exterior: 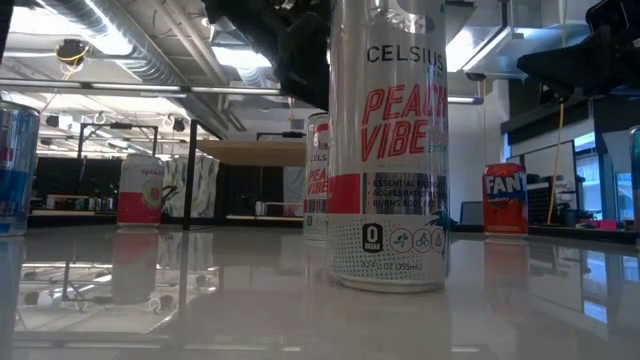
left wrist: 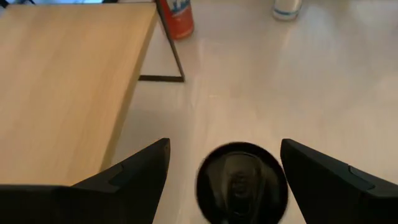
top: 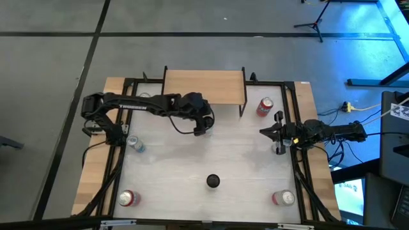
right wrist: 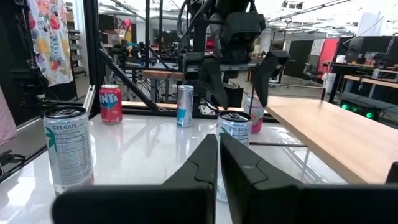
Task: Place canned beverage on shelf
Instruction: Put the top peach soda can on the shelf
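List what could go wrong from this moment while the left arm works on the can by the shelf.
1. The left claw hangs open above the Celsius can, fingers astride its dark top; coming down off-center, a fingertip could strike the rim and tip it.
2. The can stands right beside the shelf; lifted too low, it may hit the board's edge.
3. The Fanta can stands near the shelf's leg and could be knocked.

In the left wrist view the can (left wrist: 242, 182) between the fingers is blurred and cut off by the frame edge, its label unseen, and the shelf (left wrist: 68, 87) runs out of frame.
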Controlling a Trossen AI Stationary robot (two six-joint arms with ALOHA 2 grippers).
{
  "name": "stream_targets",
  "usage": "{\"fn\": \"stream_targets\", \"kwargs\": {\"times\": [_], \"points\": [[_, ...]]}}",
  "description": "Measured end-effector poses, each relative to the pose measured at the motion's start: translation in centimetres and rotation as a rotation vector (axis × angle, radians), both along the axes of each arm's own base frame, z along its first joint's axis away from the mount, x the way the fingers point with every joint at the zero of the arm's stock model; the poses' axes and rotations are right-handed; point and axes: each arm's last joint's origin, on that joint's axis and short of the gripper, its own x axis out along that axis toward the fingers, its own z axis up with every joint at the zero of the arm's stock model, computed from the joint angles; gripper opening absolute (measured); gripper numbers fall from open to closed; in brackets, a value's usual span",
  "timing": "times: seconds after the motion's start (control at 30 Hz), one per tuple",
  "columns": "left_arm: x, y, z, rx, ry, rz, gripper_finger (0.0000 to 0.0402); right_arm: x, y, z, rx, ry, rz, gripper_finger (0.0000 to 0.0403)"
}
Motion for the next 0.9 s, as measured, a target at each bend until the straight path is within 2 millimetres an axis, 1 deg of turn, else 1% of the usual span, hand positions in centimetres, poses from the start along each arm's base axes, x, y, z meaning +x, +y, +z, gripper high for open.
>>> {"fn": "stream_targets", "kwargs": {"times": [0.13, 0.27, 0.47, 0.63, 0.7, 0.87, 0.9], "points": [[0.2, -0.1, -0.6, -0.031, 0.022, -0.029, 0.0296, 0.0, 0.0, 0.0, 0.0, 0.0, 0.0, 0.0019], [0.5, -0.1, -1.6, -0.038, 0.061, -0.024, 0.0296, 0.0, 0.0, 0.0, 0.0, 0.0, 0.0, 0.0019], [0.9, -0.1, -2.6, -0.061, 0.094, -0.04, 0.0295, 0.0, 0.0, 0.0, 0.0, 0.0, 0.002, 0.0019], [0.9, -0.1, -2.9, -0.057, 0.107, -0.043, 0.0294, 0.0, 0.0, 0.0, 0.0, 0.0, 0.001, 0.0019], [0.9, -0.1, -2.9, -0.053, 0.108, -0.038, 0.0285, 0.0, 0.0, 0.0, 0.0, 0.0, 0.001, 0.0019], [0.9, -0.1, -2.9, -0.052, 0.11, -0.038, 0.0237, 0.0, 0.0, 0.0, 0.0, 0.0, 0.001, 0.0019], [0.9, -0.1, -2.9, -0.052, 0.11, -0.038, 0.0235, 0.0, 0.0, 0.0, 0.0, 0.0, 0.001, 0.0019]]}}
